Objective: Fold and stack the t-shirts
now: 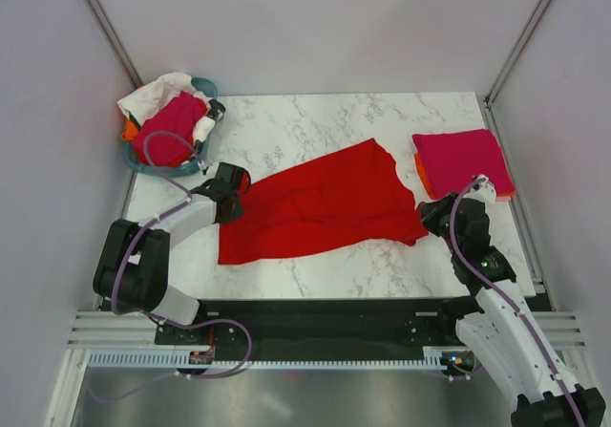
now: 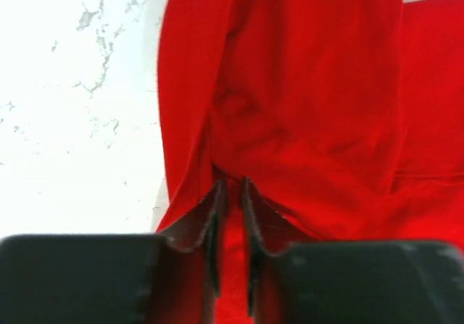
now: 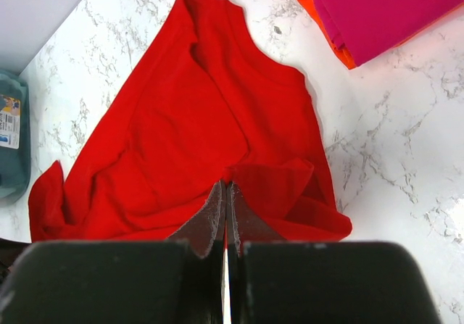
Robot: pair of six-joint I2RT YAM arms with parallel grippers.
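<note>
Red t-shirt point(image 1: 325, 202): lying rumpled on the marble table point(image 1: 382, 265), between both arms.
Left gripper point(image 2: 232, 188): pinching the shirt's left edge, jaws nearly together.
Right gripper point(image 3: 225, 191): clamping the right corner, jaws closed.
Risk: these are looking like thin pinches; uneven pulling could be slipping cloth free, bunching the fold.

Left end effector point(image 2: 233, 188) and right end effector point(image 3: 225, 189) — left low, right raised — pinched (right tighter).

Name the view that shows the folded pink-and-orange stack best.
Top external: the whole stack shows, a magenta shirt lying over an orange one. The right wrist view cuts it off at the frame's top corner; the left wrist view misses it.
</note>
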